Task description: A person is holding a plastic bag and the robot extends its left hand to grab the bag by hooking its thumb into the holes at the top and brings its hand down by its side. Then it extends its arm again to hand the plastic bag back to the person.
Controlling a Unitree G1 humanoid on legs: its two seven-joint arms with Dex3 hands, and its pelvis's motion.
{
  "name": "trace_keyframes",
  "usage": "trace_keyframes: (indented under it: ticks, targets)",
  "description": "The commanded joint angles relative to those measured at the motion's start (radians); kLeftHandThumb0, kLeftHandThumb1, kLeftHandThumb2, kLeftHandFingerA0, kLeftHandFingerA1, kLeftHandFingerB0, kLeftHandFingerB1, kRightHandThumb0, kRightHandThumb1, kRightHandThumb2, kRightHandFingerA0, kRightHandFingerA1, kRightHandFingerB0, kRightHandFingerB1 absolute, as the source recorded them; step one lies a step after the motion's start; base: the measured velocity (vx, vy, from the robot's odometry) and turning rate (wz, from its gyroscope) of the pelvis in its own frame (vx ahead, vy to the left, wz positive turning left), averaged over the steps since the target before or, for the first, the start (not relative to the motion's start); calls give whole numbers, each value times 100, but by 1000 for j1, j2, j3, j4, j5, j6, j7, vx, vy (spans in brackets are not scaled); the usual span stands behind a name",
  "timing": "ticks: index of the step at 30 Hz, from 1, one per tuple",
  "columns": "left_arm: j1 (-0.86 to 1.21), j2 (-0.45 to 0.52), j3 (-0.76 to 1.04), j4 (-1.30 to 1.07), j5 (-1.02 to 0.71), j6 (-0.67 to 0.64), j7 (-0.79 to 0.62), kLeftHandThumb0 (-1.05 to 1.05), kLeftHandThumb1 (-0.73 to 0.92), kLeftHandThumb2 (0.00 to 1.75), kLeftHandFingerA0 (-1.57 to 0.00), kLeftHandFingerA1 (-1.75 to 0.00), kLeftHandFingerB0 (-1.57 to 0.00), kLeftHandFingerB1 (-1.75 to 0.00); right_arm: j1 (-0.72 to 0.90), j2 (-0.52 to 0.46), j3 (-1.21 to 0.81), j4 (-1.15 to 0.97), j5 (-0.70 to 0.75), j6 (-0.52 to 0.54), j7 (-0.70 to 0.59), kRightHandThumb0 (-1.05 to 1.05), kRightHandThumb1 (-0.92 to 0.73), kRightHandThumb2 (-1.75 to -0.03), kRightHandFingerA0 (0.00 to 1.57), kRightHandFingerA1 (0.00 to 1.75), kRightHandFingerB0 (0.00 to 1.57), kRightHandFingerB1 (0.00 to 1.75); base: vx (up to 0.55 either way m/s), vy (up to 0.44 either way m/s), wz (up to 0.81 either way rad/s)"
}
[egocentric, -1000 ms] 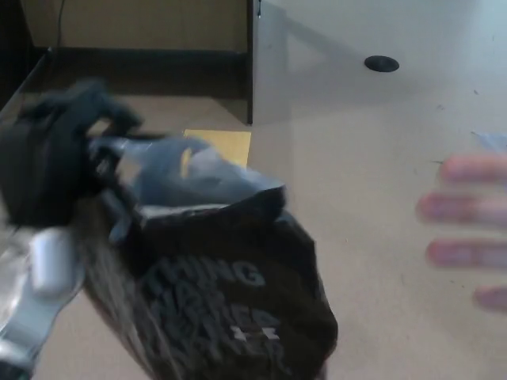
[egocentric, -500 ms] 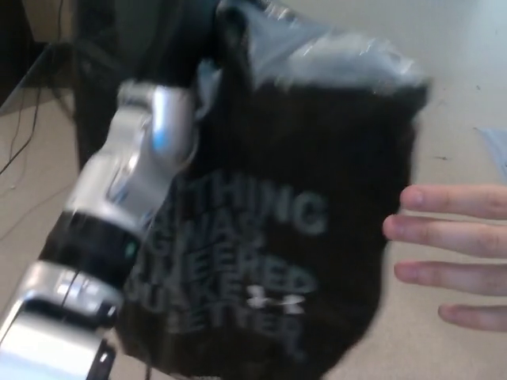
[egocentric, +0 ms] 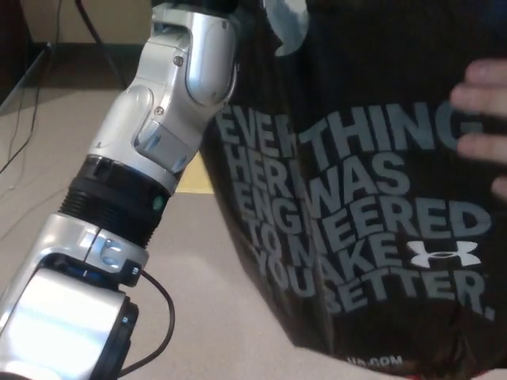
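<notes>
Now, as we read it:

Bag: the black plastic bag with grey printed lettering (egocentric: 364, 198) hangs raised before us, filling the right of the view, its top running out of frame.

Left arm: our silver-and-black left forearm (egocentric: 150, 158) reaches up beside the bag's left edge.

Left hand: above the frame; whether its thumb hooks the bag's holes, we cannot tell.

Right hand: not visible.

Person: a person's blurred fingers (egocentric: 483, 115) lie at the bag's right edge (touching it or just in front, unclear).

Stage: we judge this the handing-back reach.

Risk: releasing before the person grips the top would drop the bag; a snagged thumb could tear it.
</notes>
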Motion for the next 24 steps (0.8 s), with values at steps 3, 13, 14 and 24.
trace_keyframes:
  ticks: [3, 13, 14, 24]
  targets:
    - [-52, -4, 4, -38, -11, 48, -34, -16, 78, 70, -85, -163, -75, -124, -7, -14, 6, 15, -4, 13, 4, -30, -69, -60, 79, 51, 64, 45, 0, 0, 0]
    - [-82, -69, -7, -46, -33, 51, -55, -23, 64, 101, -117, -134, -78, -110, -17, -20, 10, 26, -3, 13, 11, -30, -68, -61, 79, 52, 63, 45, 0, 0, 0]
    - [-72, -72, -7, -61, -39, 55, -73, -23, 64, 101, -117, -134, -78, -110, -10, -19, 12, 22, -5, 12, 9, -30, -68, -61, 79, 52, 63, 45, 0, 0, 0]
    - [-10, -85, -22, -162, -68, 93, -200, -11, 76, 70, -91, -168, -69, -131, -5, -23, 21, 34, -6, 9, 22, -30, -69, -61, 80, 51, 61, 44, 0, 0, 0]
